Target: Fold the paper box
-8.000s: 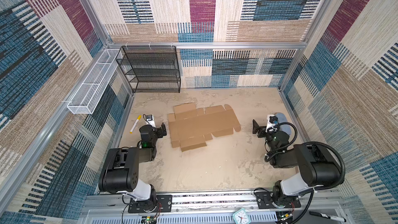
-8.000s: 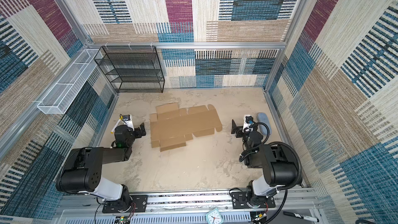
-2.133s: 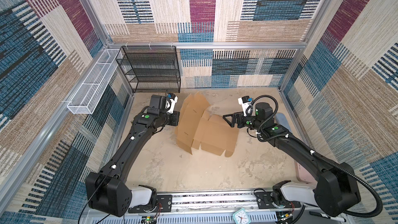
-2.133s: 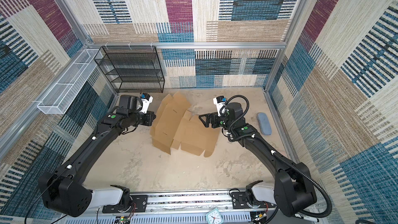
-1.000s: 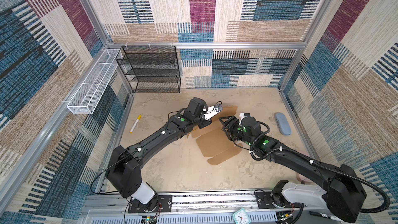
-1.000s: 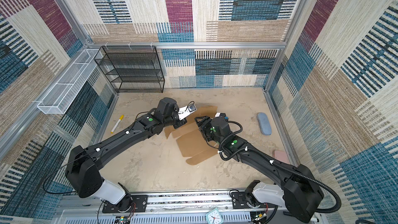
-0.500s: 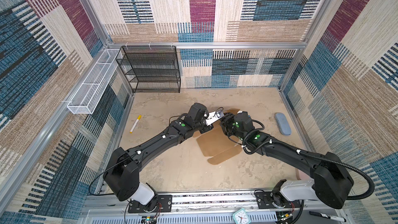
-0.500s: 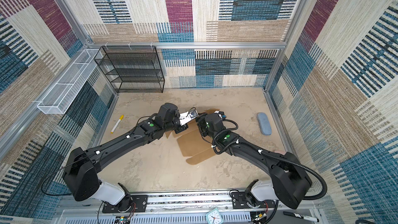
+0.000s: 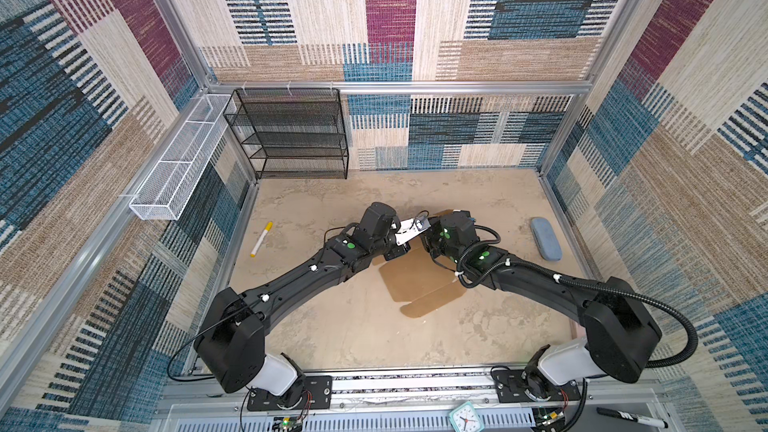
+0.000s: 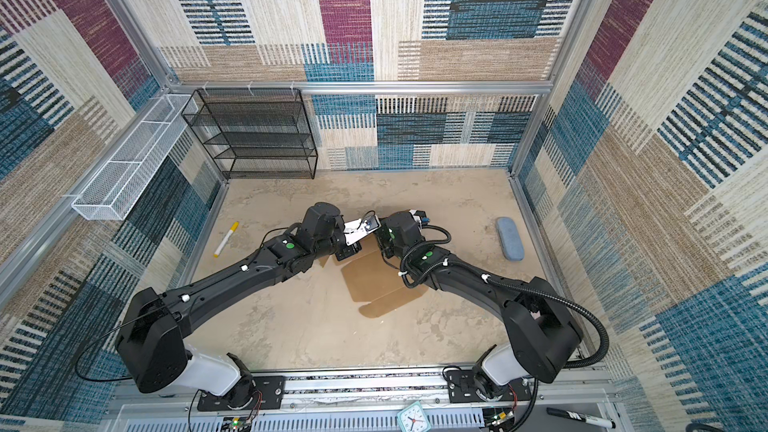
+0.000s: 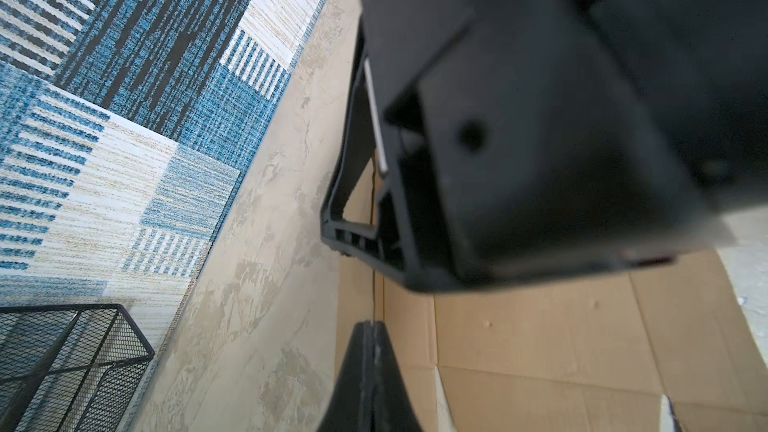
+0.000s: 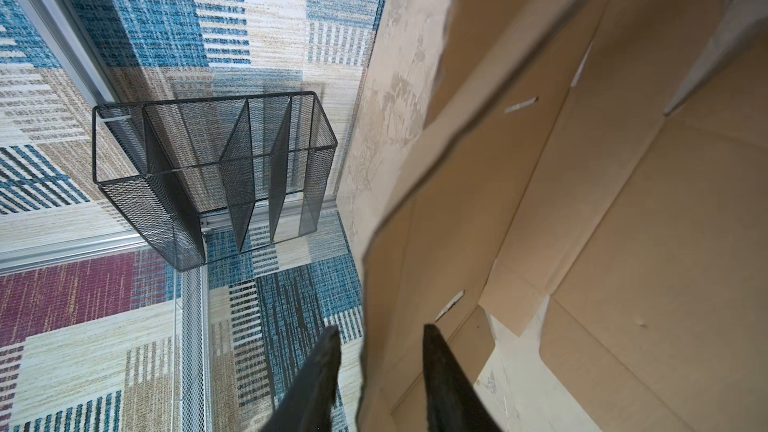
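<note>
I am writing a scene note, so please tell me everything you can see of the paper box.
The paper box is plain brown corrugated cardboard, a die-cut sheet with creases, slots and tabs. Most lies flat on the table; one flap stands raised, its edge inside the open right gripper. The shut left gripper pinches the raised edge.

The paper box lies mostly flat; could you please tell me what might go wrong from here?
1. The right gripper straddles only the edge of a raised flap of the paper box; closing there, it might slip off.
2. The left gripper, shut, pinches the raised edge; if it opens too soon, the flap could fall back.
3. Both grippers work close together and might collide.
</note>
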You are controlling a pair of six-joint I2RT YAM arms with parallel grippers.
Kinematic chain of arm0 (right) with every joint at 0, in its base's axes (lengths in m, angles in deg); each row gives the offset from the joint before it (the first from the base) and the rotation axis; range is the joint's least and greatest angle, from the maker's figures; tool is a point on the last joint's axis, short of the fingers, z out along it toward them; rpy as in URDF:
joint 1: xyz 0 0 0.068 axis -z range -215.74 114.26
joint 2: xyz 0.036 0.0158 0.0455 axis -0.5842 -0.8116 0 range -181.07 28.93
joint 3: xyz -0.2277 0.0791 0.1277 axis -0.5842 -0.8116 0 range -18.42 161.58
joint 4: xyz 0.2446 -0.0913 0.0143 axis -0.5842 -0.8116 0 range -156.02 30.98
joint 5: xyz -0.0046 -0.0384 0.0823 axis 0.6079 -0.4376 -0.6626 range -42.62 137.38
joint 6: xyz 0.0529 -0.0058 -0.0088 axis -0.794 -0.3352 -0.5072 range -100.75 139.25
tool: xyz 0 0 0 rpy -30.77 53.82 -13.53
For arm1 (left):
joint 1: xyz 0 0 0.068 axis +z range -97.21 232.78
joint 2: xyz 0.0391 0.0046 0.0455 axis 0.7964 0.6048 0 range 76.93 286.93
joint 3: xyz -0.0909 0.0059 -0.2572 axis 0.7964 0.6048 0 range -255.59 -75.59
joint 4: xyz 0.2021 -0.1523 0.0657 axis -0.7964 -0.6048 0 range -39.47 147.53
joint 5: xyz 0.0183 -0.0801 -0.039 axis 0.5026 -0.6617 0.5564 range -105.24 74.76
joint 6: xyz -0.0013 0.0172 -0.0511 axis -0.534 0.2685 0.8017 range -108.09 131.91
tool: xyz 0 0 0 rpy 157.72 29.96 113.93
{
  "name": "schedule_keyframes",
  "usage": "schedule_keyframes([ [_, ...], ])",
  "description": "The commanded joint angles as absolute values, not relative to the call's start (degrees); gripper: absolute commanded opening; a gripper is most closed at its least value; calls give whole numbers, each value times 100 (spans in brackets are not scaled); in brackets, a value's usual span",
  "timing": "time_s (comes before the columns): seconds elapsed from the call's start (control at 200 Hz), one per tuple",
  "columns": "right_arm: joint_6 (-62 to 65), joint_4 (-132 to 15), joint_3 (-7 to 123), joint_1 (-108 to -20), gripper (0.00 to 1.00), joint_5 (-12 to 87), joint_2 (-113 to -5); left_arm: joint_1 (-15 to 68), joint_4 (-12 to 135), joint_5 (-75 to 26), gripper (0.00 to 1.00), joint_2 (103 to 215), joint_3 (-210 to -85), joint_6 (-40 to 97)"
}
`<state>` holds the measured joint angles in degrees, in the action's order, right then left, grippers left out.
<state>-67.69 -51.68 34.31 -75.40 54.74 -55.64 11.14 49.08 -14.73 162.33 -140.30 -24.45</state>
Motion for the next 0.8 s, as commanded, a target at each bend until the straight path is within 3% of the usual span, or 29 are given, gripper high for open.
schedule_keyframes([
  [0.0, -6706, -5171, 3519, -7538, 33, 5597, -5622, 1113, 5085, -1586, 0, 16208, -14002, -2535],
  [0.791, -6670, -5329, 3651, -7531, 0, 5783, -5861, 1121, 5275, -1427, 0, 16120, -13879, -2424],
])
